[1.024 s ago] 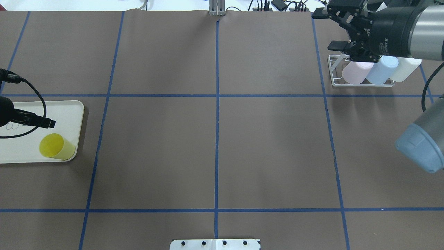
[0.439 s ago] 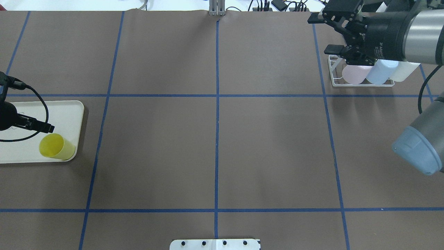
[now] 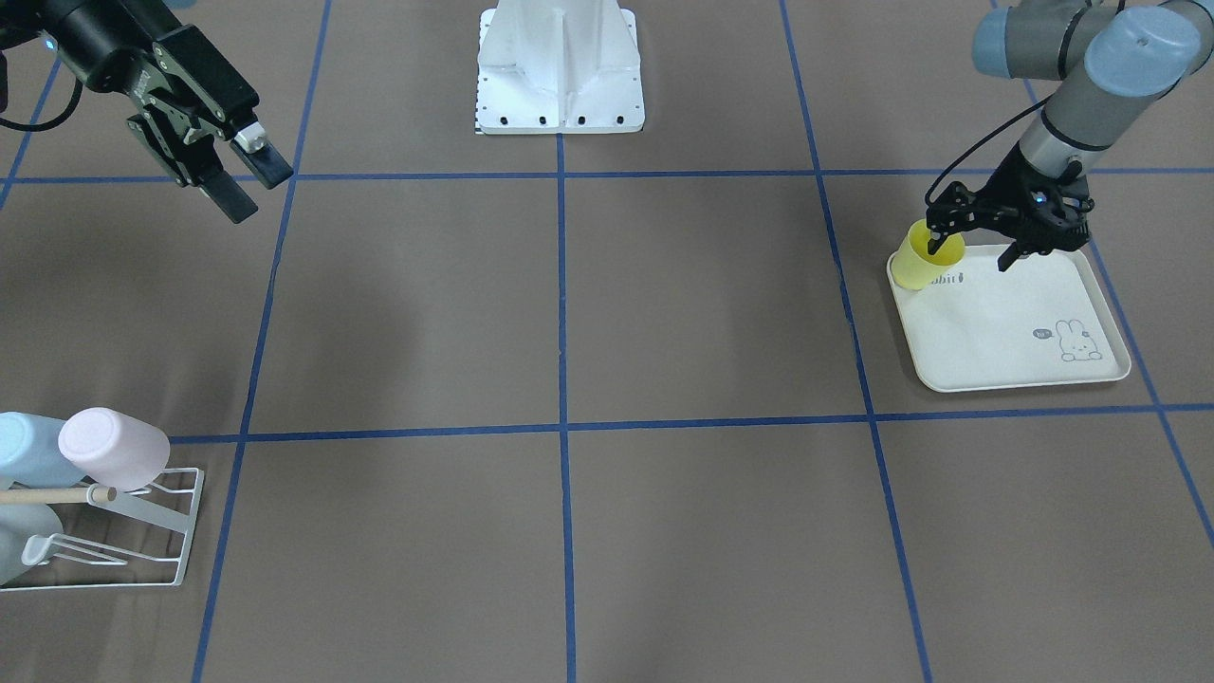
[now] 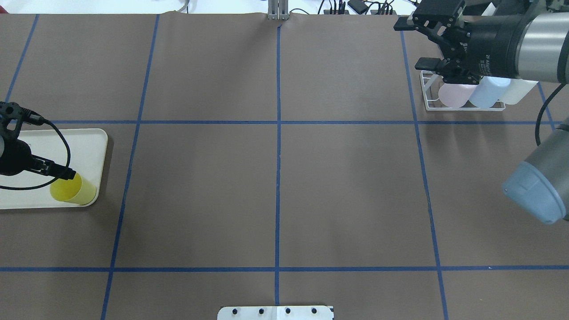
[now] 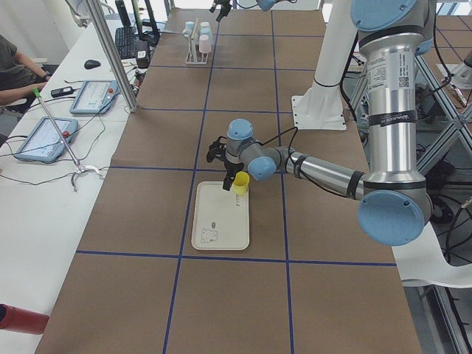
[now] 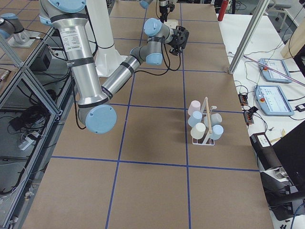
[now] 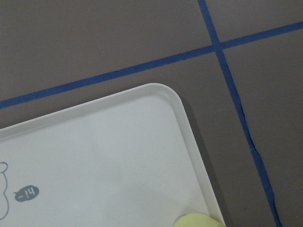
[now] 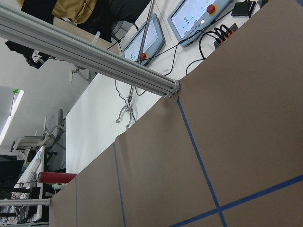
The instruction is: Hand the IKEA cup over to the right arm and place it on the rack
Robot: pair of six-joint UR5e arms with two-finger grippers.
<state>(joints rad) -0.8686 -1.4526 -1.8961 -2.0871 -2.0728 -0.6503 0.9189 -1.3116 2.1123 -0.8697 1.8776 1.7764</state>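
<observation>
Left jaws (spread) above yellow cup (image 3: 913, 269) rim

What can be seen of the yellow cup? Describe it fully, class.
The cup is a plain yellow tumbler, seemingly plastic, tapering to its base. It stands upright, mouth up, in a corner of the tray. The left gripper is open over it: one of its fingers is over the cup's rim, and the other hangs outside, over the tray. Whether the finger touches the cup cannot be told.
</observation>
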